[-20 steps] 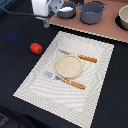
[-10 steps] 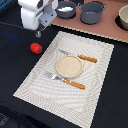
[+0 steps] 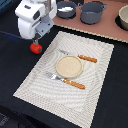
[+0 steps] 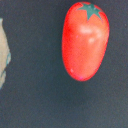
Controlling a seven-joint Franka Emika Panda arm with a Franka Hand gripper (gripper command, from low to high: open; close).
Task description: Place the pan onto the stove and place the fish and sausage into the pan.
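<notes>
The sausage (image 3: pixel 36 48), a red tomato-like lump with a green top, lies on the dark table off the placemat's edge, on the exterior view's left. It lies in the upper right of the wrist view (image 4: pixel 85 40), where no fingers show. My white gripper (image 3: pixel 36 40) hangs straight above it, its tips very close to it. I cannot tell how its jaws stand. The blue-grey pan (image 3: pixel 70 14) stands on the pinkish-brown stove (image 3: pixel 107 31) at the back. A white piece, the fish (image 3: pixel 65 8), lies inside the pan.
A larger grey two-handled pot (image 3: pixel 92 12) stands on the stove beside the pan, and a beige bowl (image 3: pixel 123 17) at the far right. The pale striped placemat (image 3: pixel 35 85) carries a round plate (image 3: pixel 68 66), a fork (image 3: pixel 65 80) and a knife (image 3: pixel 82 57).
My gripper has come down from the back towards the sausage and now hangs just above it. The sausage, pan and pot have not moved.
</notes>
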